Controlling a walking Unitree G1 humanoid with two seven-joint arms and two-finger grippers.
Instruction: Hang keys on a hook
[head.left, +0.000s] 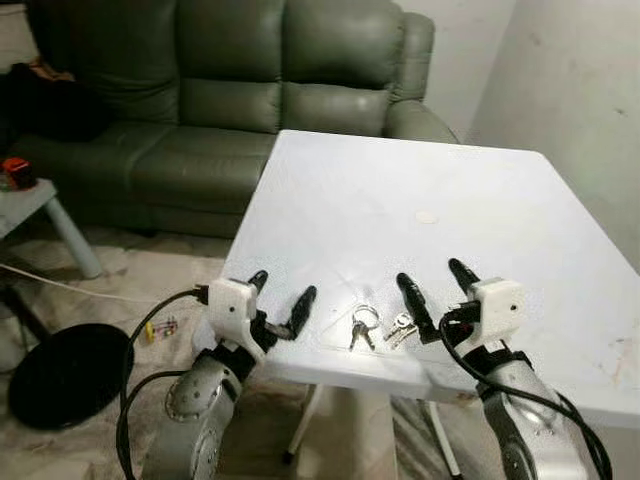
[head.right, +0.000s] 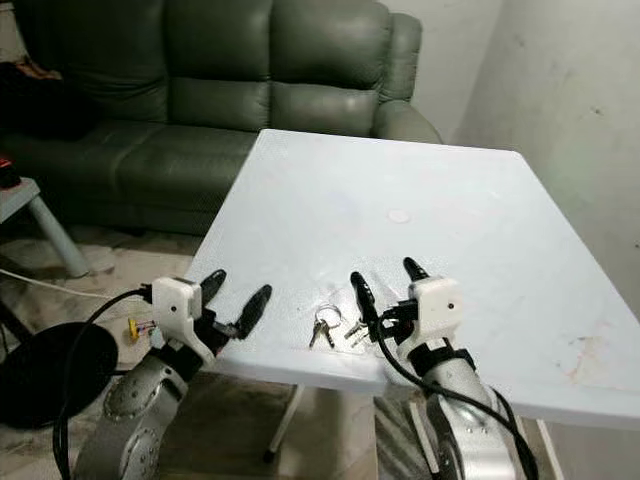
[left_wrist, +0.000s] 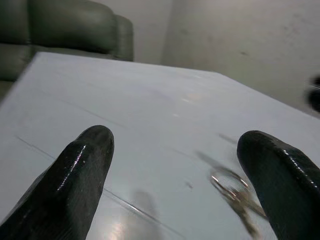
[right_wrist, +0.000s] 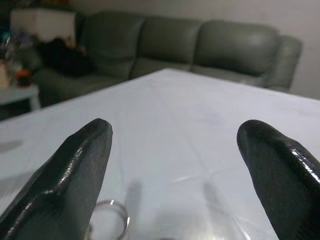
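Left eye view: the keys (head.left: 366, 326) lie on a ring at the near edge of the white counter (head.left: 400, 210), between the two grippers. The right gripper (head.left: 436, 290) hovers just right of them, jaws spread, its left finger well above the table. The left gripper (head.left: 281, 292) sits at the counter's near-left edge, jaws spread. A green sofa (head.left: 230, 90) stands beyond.

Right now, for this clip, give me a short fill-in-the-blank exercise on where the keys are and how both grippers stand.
1. The keys lie on the white ____, near its front edge.
2. Both the left gripper and the right gripper have their fingers ____.
3. The keys lie ____ the two grippers.
4. Behind the table stands a green ____.

Missing words: table; open; between; sofa
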